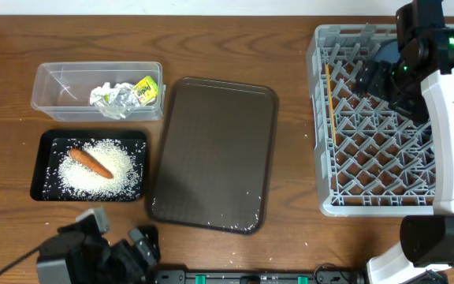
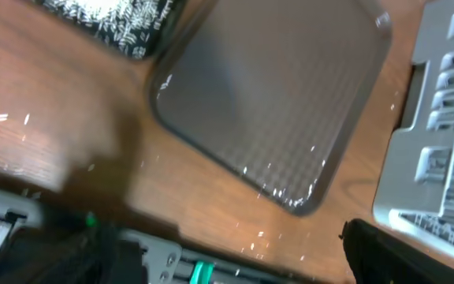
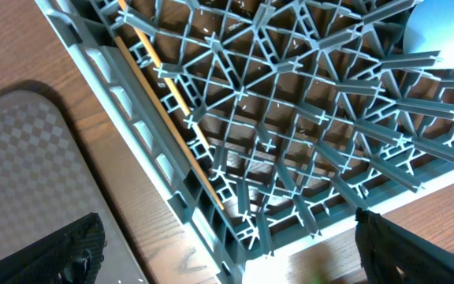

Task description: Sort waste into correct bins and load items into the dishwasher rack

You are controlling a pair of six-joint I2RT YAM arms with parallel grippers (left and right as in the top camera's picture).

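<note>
The grey dishwasher rack (image 1: pixel 369 185) fills the right side, with wooden chopsticks (image 1: pixel 330 102) lying along its left wall. My right gripper (image 1: pixel 373 83) hovers over the rack's far part, open and empty. In the right wrist view the chopsticks (image 3: pixel 172 102) cross the lattice, a pale blue dish (image 3: pixel 444 31) shows at the top right, and that gripper (image 3: pixel 235 252) holds nothing. The clear tub (image 1: pixel 53 79) contains a crumpled tissue (image 1: pixel 109 99) and a yellow-green wrapper (image 1: pixel 146 88). Rice (image 1: pixel 124 177) and a carrot (image 1: pixel 91 162) lie in the black tray (image 1: pixel 39 170). My left gripper (image 1: pixel 120 230) is open at the table's front edge.
A dark brown serving tray (image 1: pixel 211 154) lies between the bins and the rack, with a few rice grains at its near edge. In the blurred left wrist view the serving tray (image 2: pixel 274 87) and the rack's corner (image 2: pixel 440 142) show beyond my left gripper (image 2: pixel 219 260).
</note>
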